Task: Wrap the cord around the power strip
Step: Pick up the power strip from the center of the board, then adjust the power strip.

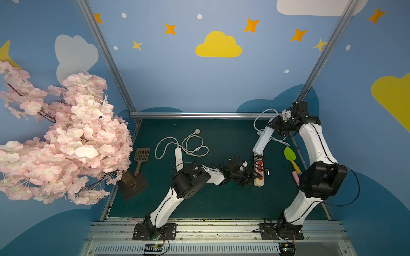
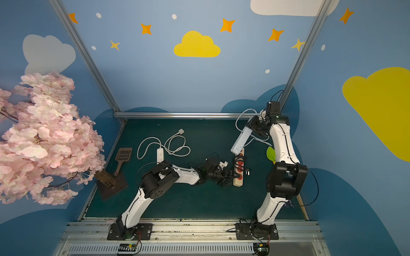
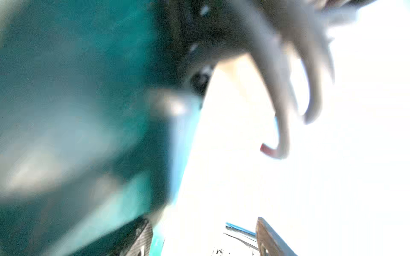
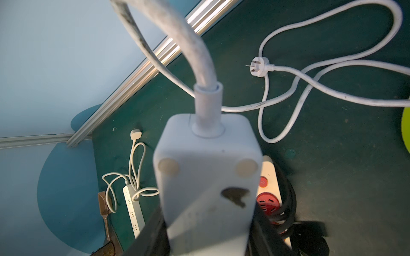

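While our right arm [image 1: 315, 141] arches by the back rail [image 1: 199, 115], right gripper [image 1: 271, 130] clamping a white power strip [image 1: 261, 141], left gripper [image 1: 250, 175] (grip unclear to us) lies low beside open mat [image 1: 221, 199]

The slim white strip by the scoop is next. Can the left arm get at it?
Probably yes: the slim white strip lies on bare mat on that arm's side, with nothing between. The left pincer must first leave the red-socket strip.
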Robot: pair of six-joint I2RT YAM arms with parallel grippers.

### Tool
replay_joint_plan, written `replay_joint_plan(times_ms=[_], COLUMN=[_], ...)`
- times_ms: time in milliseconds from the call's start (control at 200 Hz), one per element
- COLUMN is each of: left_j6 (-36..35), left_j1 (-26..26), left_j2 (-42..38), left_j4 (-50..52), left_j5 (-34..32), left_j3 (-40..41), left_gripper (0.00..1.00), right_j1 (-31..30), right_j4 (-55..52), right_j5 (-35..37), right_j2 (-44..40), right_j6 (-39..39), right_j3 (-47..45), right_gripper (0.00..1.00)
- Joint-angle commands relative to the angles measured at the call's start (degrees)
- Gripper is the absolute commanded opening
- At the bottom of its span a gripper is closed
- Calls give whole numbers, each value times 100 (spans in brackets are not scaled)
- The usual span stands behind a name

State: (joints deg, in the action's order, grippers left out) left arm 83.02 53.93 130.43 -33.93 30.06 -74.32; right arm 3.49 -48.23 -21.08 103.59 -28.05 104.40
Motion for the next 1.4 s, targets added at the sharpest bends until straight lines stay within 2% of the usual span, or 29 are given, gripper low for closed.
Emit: replay_joint_plan(times_ms=[0,95,220,305,360,516,616,706,796,1006,1171,1286,1397], left_j6=[-129,-1281,-2875,-3580,-3935,-4509,-4984,-4999,-5114,-5579,-5931,-6306,-6557], left_j1=[-216,-393,-620,-938,-1242,-2111,-2266,-2373,-2380,-2387,-2387,-2497,-2624], left_j2=[-346,-1109,-2431,-3127,-3466,-4067,-4137,-4122,-4099,-3903,-3870,-3985,-4297], left_j4=[728,1352,2745,3318,3528,3861,4012,3974,3903,4375,4691,5289,5530], left_j5=[-219,-249,-902,-1005,-787,330,651,821,773,639,187,-440,-542], left_j3=[608,652,842,931,925,691,590,643,631,348,190,37,-35], left_gripper=[75,75,76,76,75,76,76,76,76,71,67,71,75], right_j1=[-83,-236,-560,-900,-1127,-1676,-1983,-2177,-2393,-2678,-2862,-2938,-2974], right_j4=[82,-134,-602,-659,-617,-237,763,1381,1619,3057,3132,2738,2367], right_j5=[-180,-255,-318,-318,-239,-409,-693,-638,-556,-801,-845,-665,-305], right_j2=[49,233,562,771,897,1067,777,565,444,121,148,144,99], right_j6=[179,334,463,506,507,95,-261,-826,-1237,-2159,-2387,-2170,-1899], right_j3=[180,549,1384,1848,2088,2375,1655,1032,670,-218,-23,207,256], right_gripper=[10,9,8,7,7,5,5,4,5,4,4,4,3])
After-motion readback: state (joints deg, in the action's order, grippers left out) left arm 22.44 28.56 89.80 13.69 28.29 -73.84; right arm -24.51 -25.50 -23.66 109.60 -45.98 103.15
